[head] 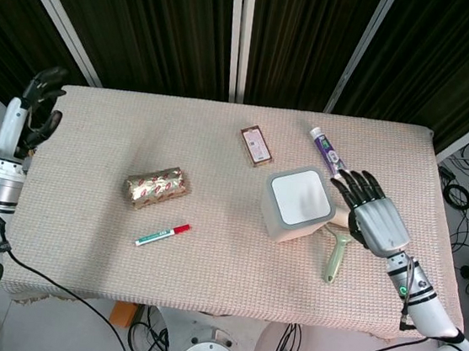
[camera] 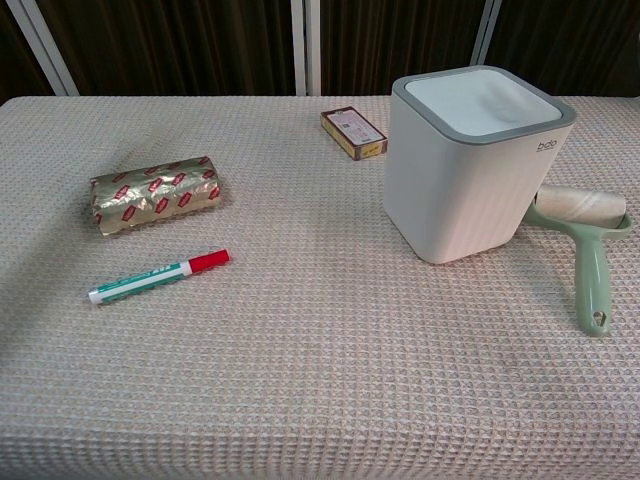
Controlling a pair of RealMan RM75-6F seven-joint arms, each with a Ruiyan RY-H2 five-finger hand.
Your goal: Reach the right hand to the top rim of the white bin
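Observation:
The white bin [head: 297,205] with a grey top rim stands on the table right of centre; the chest view shows it large at upper right [camera: 475,160]. My right hand [head: 372,217] hovers just right of the bin, palm down, fingers spread toward the rim, holding nothing. It partly covers the lint roller's head. My left hand [head: 37,111] is raised off the table's far left edge, fingers apart and empty. Neither hand appears in the chest view.
A green lint roller [head: 337,253] lies right of the bin [camera: 588,255]. A toothpaste tube [head: 329,152] and a small brown box [head: 256,145] lie behind it. A gold-wrapped roll [head: 157,187] and a red-capped marker [head: 162,234] lie to the left.

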